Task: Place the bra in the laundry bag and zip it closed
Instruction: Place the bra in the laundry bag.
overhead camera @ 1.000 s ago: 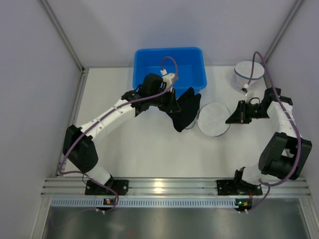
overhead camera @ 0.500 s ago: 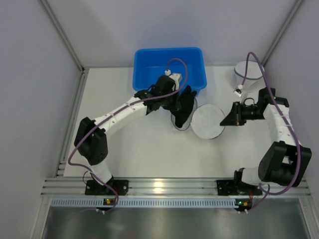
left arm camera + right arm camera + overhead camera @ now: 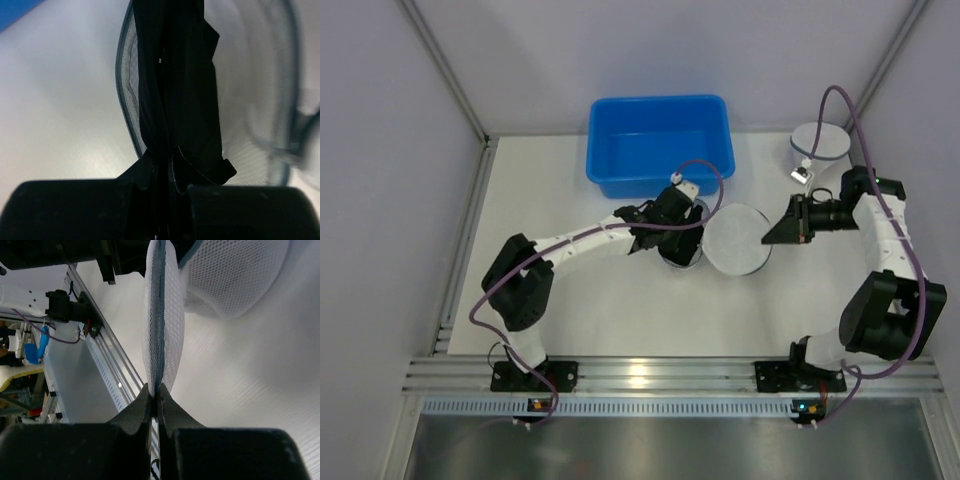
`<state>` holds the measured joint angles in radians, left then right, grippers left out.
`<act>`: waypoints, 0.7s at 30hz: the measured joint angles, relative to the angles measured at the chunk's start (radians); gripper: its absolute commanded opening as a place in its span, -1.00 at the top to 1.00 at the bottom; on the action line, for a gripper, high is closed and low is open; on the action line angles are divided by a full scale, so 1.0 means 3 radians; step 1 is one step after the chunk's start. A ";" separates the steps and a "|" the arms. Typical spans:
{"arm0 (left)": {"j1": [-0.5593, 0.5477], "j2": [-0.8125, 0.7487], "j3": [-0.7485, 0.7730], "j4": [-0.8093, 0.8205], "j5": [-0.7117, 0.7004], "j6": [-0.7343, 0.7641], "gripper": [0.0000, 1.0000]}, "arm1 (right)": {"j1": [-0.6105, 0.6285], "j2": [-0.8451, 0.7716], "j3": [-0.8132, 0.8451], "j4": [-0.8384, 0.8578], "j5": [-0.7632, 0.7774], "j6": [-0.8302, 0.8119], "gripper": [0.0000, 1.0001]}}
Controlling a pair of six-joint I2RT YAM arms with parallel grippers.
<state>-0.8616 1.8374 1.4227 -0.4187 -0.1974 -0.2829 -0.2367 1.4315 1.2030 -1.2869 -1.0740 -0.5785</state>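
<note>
Bra [image 3: 177, 90] hangs from jaws of outstretched left arm [image 3: 585, 236] into laundry bag [image 3: 738, 240].

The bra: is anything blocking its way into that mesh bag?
Nothing visible does. The left gripper holds the bra right at the laundry bag's open mouth, and the right gripper pinches the bag's lid flap aside.

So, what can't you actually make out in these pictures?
- Top view: the left gripper covers most of the bra.
- Left wrist view: the laundry bag is blurred on its right side.
- Right wrist view: the right gripper hides the zipper below its pinch; no pull shows anywhere.
</note>
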 measured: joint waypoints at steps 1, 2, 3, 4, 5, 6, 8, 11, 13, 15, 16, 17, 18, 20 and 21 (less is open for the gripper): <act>0.0003 -0.0074 -0.0117 0.0001 -0.0047 0.0029 1.00 | 0.0000 0.0037 0.0075 -0.0043 -0.0043 -0.0078 1.00; 0.0010 -0.0168 -0.0248 -0.0017 -0.0104 0.0074 1.00 | 0.0000 0.0078 0.0145 -0.0074 -0.0090 -0.0155 1.00; 0.0023 -0.0271 -0.0366 -0.0031 -0.0155 0.0113 1.00 | 0.0001 0.0117 0.0192 -0.0089 -0.0140 -0.0220 1.00; 0.0042 -0.0384 -0.0484 -0.0032 -0.0198 0.0164 1.00 | 0.0014 0.0150 0.0212 -0.0090 -0.0183 -0.0270 1.00; 0.0075 -0.0518 -0.0594 -0.0051 -0.0248 0.0228 1.00 | 0.0036 0.0172 0.0212 -0.0103 -0.0209 -0.0315 1.00; 0.0116 -0.0650 -0.0678 -0.0067 -0.0286 0.0301 1.00 | 0.0064 0.0189 0.0205 -0.0121 -0.0235 -0.0345 1.00; 0.0229 -0.0926 -0.0799 -0.0113 -0.0399 0.0473 1.00 | 0.0234 0.0198 0.0155 -0.0123 -0.0310 -0.0331 1.00; 0.0345 -0.1272 -0.0888 -0.0139 -0.0570 0.0740 1.00 | 0.0670 0.0196 -0.0036 -0.0023 -0.0453 -0.0061 1.00; 0.0328 -0.1420 -0.0900 -0.0170 -0.0703 0.0914 1.00 | 0.0926 0.0195 -0.0145 0.0203 -0.0484 0.0231 1.00; 0.0242 -0.1472 -0.0928 -0.0172 -0.0819 0.1077 1.00 | 0.1104 0.0184 -0.0205 0.0521 -0.0507 0.0587 1.00; 0.0192 -0.1467 -0.0956 -0.0172 -0.0856 0.1144 1.00 | 0.1137 0.0172 -0.0225 0.0661 -0.0514 0.0743 1.00; 0.0153 -0.1450 -0.0996 -0.0169 -0.0879 0.1200 1.00 | 0.1153 0.0153 -0.0256 0.0825 -0.0514 0.0928 1.00; 0.0116 -0.1423 -0.1039 -0.0170 -0.0894 0.1232 1.00 | 0.1153 0.0134 -0.0277 0.0954 -0.0512 0.1077 1.00; 0.0045 -0.1322 -0.1139 -0.0183 -0.0905 0.1275 1.00 | 0.1153 0.0097 -0.0303 0.1175 -0.0495 0.1321 1.00; 0.0018 -0.1247 -0.1174 -0.0191 -0.0902 0.1277 1.00 | 0.1151 0.0083 -0.0310 0.1270 -0.0483 0.1431 1.00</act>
<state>-0.8562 1.4631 1.0706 -0.4759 -0.4679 0.1001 0.1085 1.4563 1.1099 -0.9058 -1.2190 -0.1493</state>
